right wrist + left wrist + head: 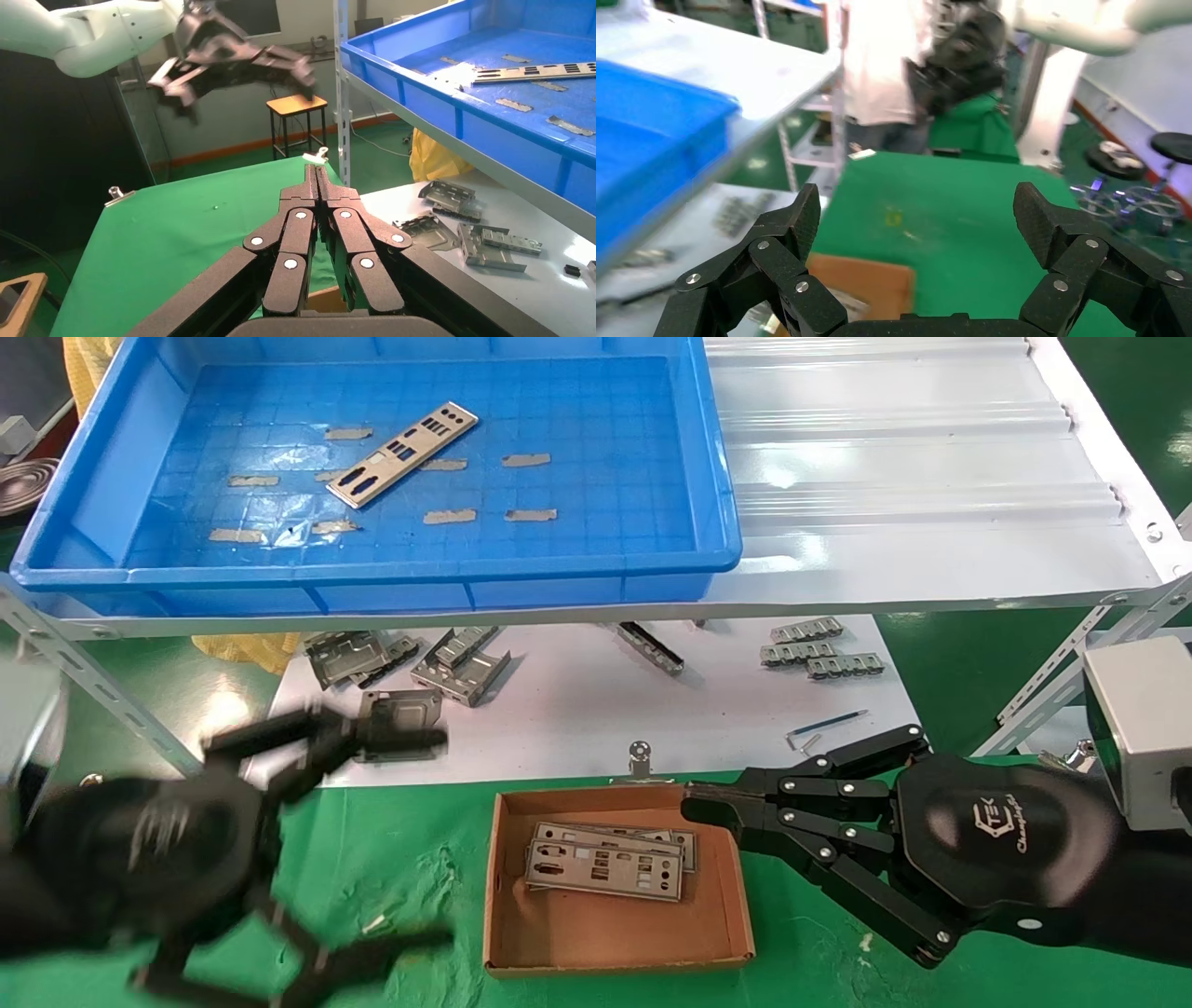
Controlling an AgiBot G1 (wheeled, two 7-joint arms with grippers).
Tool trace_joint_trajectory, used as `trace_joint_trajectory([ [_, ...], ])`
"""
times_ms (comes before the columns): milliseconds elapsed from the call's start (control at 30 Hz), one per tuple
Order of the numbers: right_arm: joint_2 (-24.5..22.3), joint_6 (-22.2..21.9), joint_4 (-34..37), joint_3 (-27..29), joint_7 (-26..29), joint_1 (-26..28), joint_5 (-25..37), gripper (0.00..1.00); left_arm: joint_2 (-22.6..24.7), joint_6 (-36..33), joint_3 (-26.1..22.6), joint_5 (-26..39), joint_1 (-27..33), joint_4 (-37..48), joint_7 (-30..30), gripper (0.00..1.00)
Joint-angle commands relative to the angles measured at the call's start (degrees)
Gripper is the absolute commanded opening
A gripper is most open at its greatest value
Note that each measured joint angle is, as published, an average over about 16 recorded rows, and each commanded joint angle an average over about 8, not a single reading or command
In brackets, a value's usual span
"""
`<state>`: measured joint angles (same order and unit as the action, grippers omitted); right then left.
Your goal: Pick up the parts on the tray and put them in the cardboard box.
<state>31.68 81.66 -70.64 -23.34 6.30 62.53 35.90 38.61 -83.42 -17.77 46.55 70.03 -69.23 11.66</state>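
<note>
Head view: at eleven o'clock, large blue tray [717,477] on a white corrugated sheet [913,477], holding one part [402,453] lying flat and angled on the gridded floor among small grey tape strips [526,459]. Same tray [450,98] seen from the right wrist, with that part [538,71] flat on its floor.

Below the shelf, a white surface behind the green bench [410,868] carrying bent grey metal brackets [461,663] at ten to twelve o'clock and more brackets [819,649] at one o'clock.

At six o'clock, small cardboard box [615,947] on the green bench, holding a small stack of parts [605,868] lying flat against its far half, near half bare.

At four o'clock, right claw [694,803] with fingers pressed fully together, holding nothing, tip at the box's far right corner; fingers [320,193] likewise closed tight in its own wrist view.

At eight o'clock, left claw [410,840] blurred, spread wide and empty, left of the box; fingers [800,225] far apart in its wrist view, with box [870,281] beneath.
</note>
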Motion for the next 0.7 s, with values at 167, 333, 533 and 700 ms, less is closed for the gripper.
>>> trace_joint_trajectory([
  [167,0.00,0.00,0.00,0.00,0.00,0.00,0.00,0.00,5.95,3.27,-3.11,8.01,12.76,8.93,0.35,1.00],
  [333,0.00,0.00,0.00,0.00,0.00,0.00,0.00,0.00,13.37,7.60,-6.61,16.93,25.14,24.30,-3.31,1.00],
  [533,0.00,0.00,0.00,0.00,0.00,0.00,0.00,0.00,21.19,16.96,-9.37,24.76,35.44,42.56,-8.89,1.00],
  [700,0.00,0.00,0.00,0.00,0.00,0.00,0.00,0.00,26.35,25.40,-11.46,29.48,40.17,53.20,-11.00,1.00],
])
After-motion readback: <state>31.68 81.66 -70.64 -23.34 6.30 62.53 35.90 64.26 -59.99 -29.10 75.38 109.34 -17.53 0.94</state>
